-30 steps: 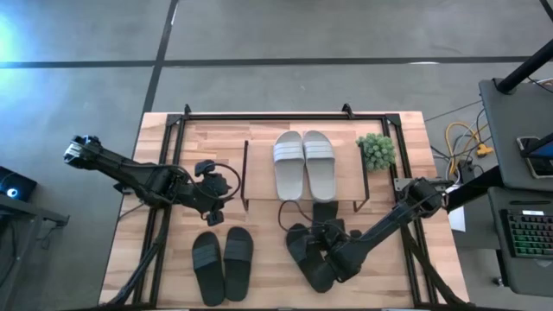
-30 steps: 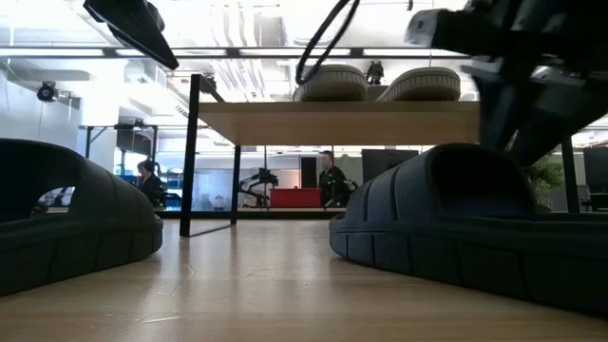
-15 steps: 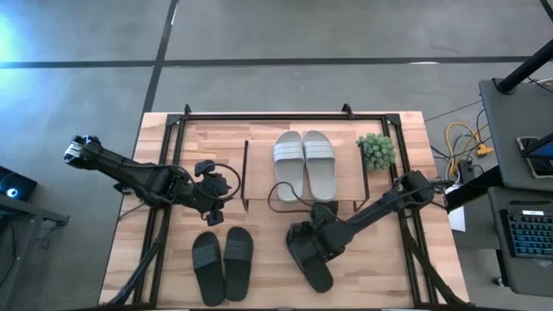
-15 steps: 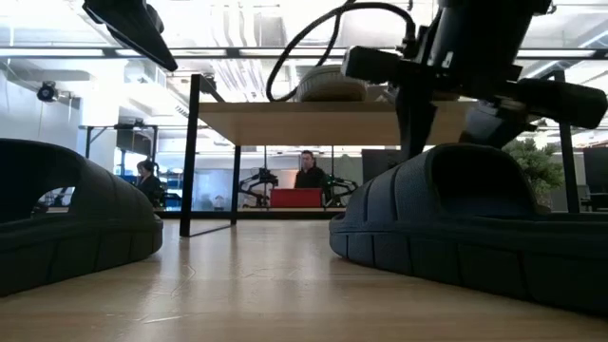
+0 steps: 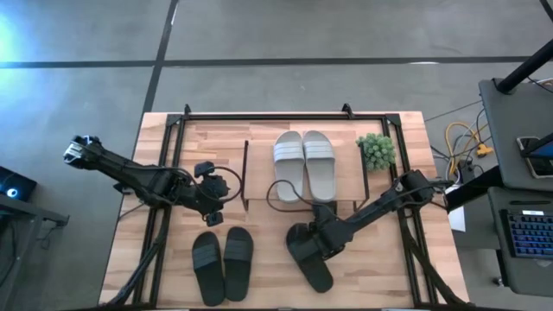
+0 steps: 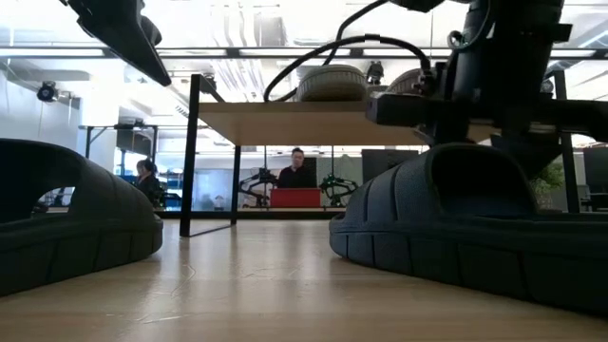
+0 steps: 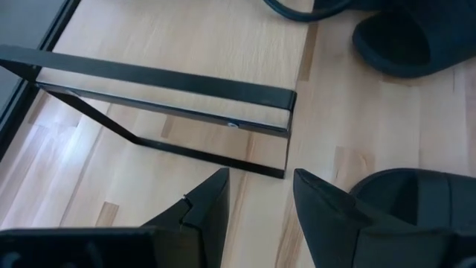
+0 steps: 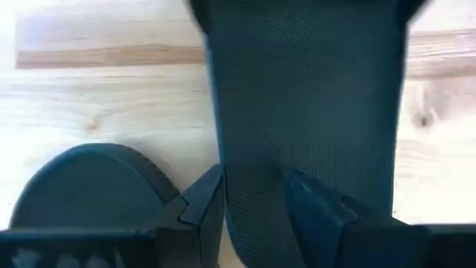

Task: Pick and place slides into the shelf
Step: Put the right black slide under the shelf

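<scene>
The shelf [image 5: 259,177] stands mid-table with the light grey pair of slides [image 5: 304,164] on its top board. A black pair [image 5: 223,263] lies flat near the front left. Two more black slides [image 5: 313,259] lie near the front right, soles on the table. My right gripper [image 5: 314,241] points steeply down over the farther of these. In the right wrist view its fingers [image 8: 202,202] straddle a strip of that slide's ribbed surface [image 8: 305,97]. My left gripper [image 5: 214,216] hangs open above the table beside the shelf's left side frame [image 7: 163,78], holding nothing. My right gripper comes at the black slide from above, pointing steeply down, with the slide's ribbed part near one long edge [image 8: 253,171] between its two fingers. Whether the fingers touch it, I cannot tell. The slide rests on the table.
A small potted plant [image 5: 376,151] stands on the table right of the shelf. A black cable loops from the right arm across the shelf's front edge [image 5: 281,197]. Bare wood lies between the two black pairs.
My right gripper has sunk a little, coming over the farther black slide of the right pair. The slides have stayed where they were. My left arm has kept still.
</scene>
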`<state>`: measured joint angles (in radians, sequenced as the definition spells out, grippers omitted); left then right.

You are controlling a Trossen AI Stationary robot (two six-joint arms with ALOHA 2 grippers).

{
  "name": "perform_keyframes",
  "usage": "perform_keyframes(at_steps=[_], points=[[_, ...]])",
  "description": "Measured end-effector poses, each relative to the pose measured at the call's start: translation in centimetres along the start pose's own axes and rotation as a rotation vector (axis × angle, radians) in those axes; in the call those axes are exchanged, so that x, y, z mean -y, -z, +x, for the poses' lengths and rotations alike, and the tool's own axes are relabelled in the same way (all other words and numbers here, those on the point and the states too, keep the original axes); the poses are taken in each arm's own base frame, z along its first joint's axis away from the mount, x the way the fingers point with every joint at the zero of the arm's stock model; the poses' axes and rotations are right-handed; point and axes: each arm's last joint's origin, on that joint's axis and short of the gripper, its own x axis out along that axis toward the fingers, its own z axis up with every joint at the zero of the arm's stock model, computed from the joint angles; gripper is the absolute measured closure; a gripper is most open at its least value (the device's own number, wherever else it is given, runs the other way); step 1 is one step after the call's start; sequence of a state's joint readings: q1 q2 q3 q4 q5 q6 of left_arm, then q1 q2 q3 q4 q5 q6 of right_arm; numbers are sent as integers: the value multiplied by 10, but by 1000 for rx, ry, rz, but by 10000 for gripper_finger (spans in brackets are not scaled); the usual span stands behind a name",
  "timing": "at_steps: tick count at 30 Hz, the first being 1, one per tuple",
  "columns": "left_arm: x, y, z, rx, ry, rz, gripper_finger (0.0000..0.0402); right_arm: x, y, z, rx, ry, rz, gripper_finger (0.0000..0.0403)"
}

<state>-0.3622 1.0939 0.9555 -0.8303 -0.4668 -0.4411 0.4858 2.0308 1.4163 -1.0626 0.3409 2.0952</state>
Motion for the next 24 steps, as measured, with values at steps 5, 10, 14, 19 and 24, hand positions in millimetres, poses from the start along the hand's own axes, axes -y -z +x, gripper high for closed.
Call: perform_keyframes(at_steps=[5,10,14,19,24], points=[[0,0,0,1,1,1,267,9,2,1,1,59,14,272],[0,0,0,2,0,1,267,17,3,-4,52,107,-5,264],[0,0,0,2,-1,1,267,10,2,-20,98,7,-54,259],[0,0,0,3,-1,1,267,5,2,-56,192,-132,-344,259],[0,0,0,4,-1,1,267,26,7,-73,184,-27,-419,259]])
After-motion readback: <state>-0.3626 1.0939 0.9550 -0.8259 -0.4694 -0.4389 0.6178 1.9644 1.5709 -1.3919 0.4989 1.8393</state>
